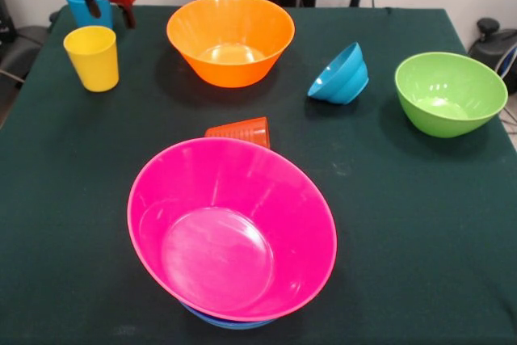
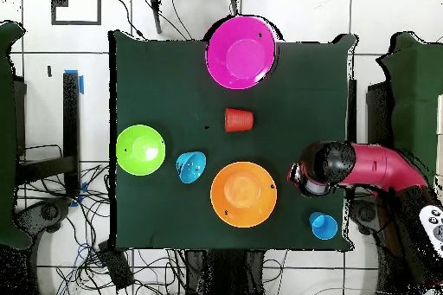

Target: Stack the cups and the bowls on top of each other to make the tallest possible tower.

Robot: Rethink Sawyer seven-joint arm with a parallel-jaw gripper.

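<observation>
My gripper (image 1: 111, 12) hangs open at the far left corner, above and just behind the upright yellow cup (image 1: 91, 56). The sky blue cup (image 1: 79, 7) stands behind the fingers; from above it (image 2: 324, 225) lies clear of the gripper (image 2: 304, 179), and the arm hides the yellow cup. The tower is a large pink bowl (image 1: 232, 228) (image 2: 241, 51) nested on a blue bowl whose rim (image 1: 230, 322) shows beneath. An orange-red ribbed cup (image 1: 240, 130) (image 2: 239, 119) lies on its side behind it.
A large orange bowl (image 1: 230, 38) (image 2: 244, 194) sits upright at the back middle. A small ridged blue bowl (image 1: 339, 74) (image 2: 190, 166) rests tilted on its side. A green bowl (image 1: 450, 92) (image 2: 141, 149) stands at the right edge.
</observation>
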